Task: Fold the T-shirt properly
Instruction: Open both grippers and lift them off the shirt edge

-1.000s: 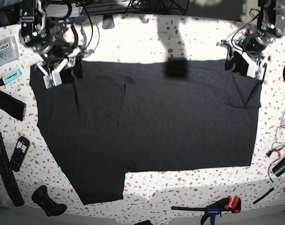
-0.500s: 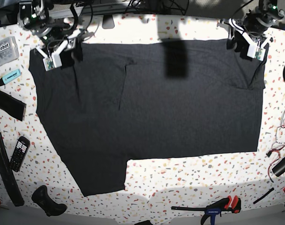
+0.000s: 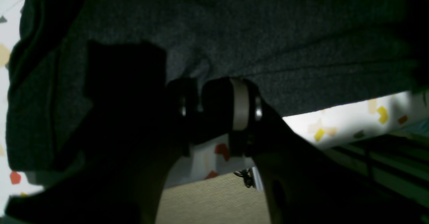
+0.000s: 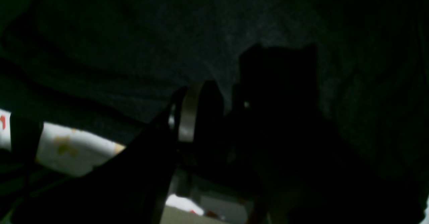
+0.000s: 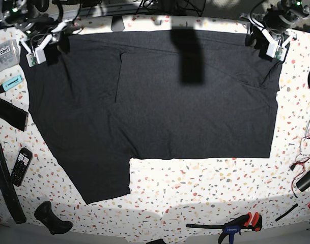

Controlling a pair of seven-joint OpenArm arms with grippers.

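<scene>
Now both grippers, left; right, pinch T-shirt corners.

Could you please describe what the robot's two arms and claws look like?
Both arms are black with looping black cables. The left claw and right claw have white shells over black fingers. A pale band rings each wrist fitting.

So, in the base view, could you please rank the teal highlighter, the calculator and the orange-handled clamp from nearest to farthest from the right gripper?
From the right gripper, at the top left:
1. Teal highlighter, just below it at the left edge.
2. Calculator, farther down the left side.
3. Orange-handled clamp, at the bottom right, across the T-shirt.
</scene>
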